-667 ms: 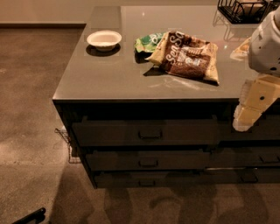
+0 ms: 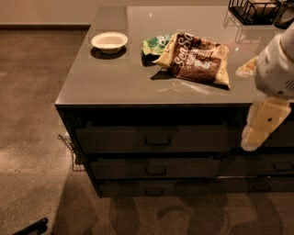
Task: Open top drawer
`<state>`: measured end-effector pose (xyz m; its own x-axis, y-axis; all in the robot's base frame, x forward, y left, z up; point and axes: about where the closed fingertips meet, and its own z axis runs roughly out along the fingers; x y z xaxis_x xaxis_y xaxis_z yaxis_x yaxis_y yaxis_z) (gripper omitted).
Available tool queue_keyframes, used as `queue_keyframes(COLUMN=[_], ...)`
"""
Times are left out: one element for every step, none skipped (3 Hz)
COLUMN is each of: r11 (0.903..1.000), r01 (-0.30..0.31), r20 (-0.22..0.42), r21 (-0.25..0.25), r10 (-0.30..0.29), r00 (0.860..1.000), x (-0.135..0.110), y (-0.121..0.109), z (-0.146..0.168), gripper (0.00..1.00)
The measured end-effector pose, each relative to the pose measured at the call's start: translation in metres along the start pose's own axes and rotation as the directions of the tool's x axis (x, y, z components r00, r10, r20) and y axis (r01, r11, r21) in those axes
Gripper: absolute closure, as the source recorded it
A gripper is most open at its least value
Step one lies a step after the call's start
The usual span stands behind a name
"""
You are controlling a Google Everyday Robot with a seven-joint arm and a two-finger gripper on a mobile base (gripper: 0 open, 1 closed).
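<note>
The top drawer [image 2: 156, 138] is the wide dark-grey front just under the counter top, with a small rectangular pull [image 2: 157, 141] at its centre. Its front sits flush with the cabinet. Two slimmer dark drawer fronts [image 2: 155, 168] lie below it. My gripper [image 2: 252, 140], cream-coloured under a white wrist, hangs at the right edge of the view. It is still higher than the counter top, beyond the right end of the top drawer, well to the right of the pull and apart from it.
On the grey counter [image 2: 115, 82] lie a white bowl [image 2: 109, 41], a green packet [image 2: 156, 44] and a brown snack bag [image 2: 196, 58]. A black wire rack [image 2: 255, 11] stands at the back right. A neighbouring drawer stack [image 2: 275, 163] is at right. Brown floor lies to the left and front.
My gripper has come down a little, but is still higher than the counter top. The drawer has not moved.
</note>
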<state>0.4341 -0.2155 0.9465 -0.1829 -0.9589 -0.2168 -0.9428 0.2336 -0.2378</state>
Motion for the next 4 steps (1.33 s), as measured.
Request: queue_keyframes(r11=[0.9981,0.9920,0.9920,0.9907], r01=[0.036,0.070,0.070,0.080], r20=[0.057,0.115,0.115,0.114], r21=[-0.050,-0.105,-0.105,-0.110], r10=[-0.033,-0.058,-0.058,-0.067], r00=[0.998,0.992,0.992,0.991], x=[0.018,0.033,0.034,0.037], y=[0.019,0.036,0.036,0.032], z=[0.052,0.104,0.105,0.125], gripper=[0.00,0.00,0.00,0.00])
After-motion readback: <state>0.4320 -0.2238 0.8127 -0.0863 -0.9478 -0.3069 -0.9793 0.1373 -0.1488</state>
